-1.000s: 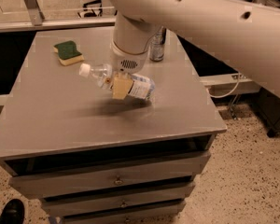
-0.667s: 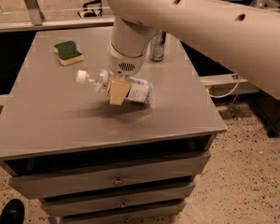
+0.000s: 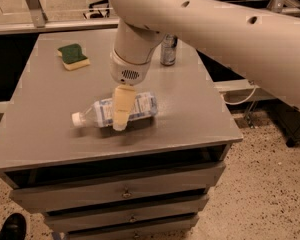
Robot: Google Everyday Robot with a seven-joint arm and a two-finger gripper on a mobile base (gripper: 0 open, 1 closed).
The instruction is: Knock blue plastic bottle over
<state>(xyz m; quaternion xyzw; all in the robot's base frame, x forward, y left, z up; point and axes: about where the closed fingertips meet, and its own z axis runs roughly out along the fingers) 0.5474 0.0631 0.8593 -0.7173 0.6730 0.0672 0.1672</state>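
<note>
The blue plastic bottle [image 3: 102, 113] lies on its side on the grey cabinet top [image 3: 50, 109], white cap pointing left, label facing up. My gripper [image 3: 121, 119] hangs from the big white arm directly over the bottle's middle, its cream-coloured finger reaching down in front of it and hiding part of the label.
A silver metal can [image 3: 168, 49] stands upright at the back of the top, behind the arm. A green and yellow sponge [image 3: 73, 56] lies at the back left. The cabinet has drawers below. A dark shoe [image 3: 10, 227] shows on the speckled floor at bottom left.
The bottle was tilted in the air at the gripper; now it lies flat on the top, lower and nearer the front edge. The gripper has barely moved.
</note>
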